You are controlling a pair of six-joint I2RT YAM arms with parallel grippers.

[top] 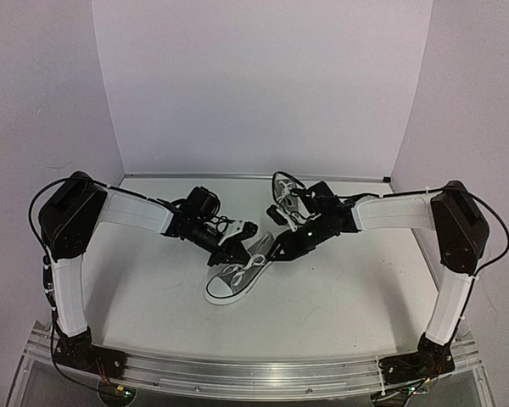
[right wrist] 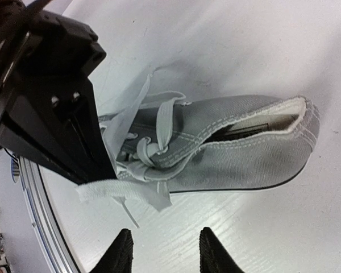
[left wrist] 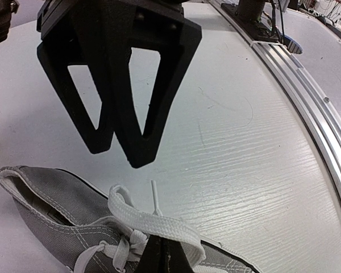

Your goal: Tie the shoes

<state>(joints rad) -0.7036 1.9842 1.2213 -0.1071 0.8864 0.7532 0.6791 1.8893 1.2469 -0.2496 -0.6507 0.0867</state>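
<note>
Half-parted and empty, the right gripper [right wrist: 165, 249] is facing the shoe [right wrist: 233, 142] with its loose lace [right wrist: 122, 190] at eleven o'clock, probably best pinching mid-strip; the left gripper [left wrist: 118, 154] is shut on the shoe's lace, holding it

A white table [top: 339, 318] with a faintly grained, lightly scuffed top stands inside a plain booth, closed in by a white back wall [top: 263, 85], a left wall [top: 42, 102] and a right wall [top: 479, 93], both tinted pale lilac. A thin metal strip [top: 254, 176] lines the table's far edge, and a ribbed aluminium rail [top: 263, 371] runs along the near edge. The light is soft and even, with faint shadows
</note>
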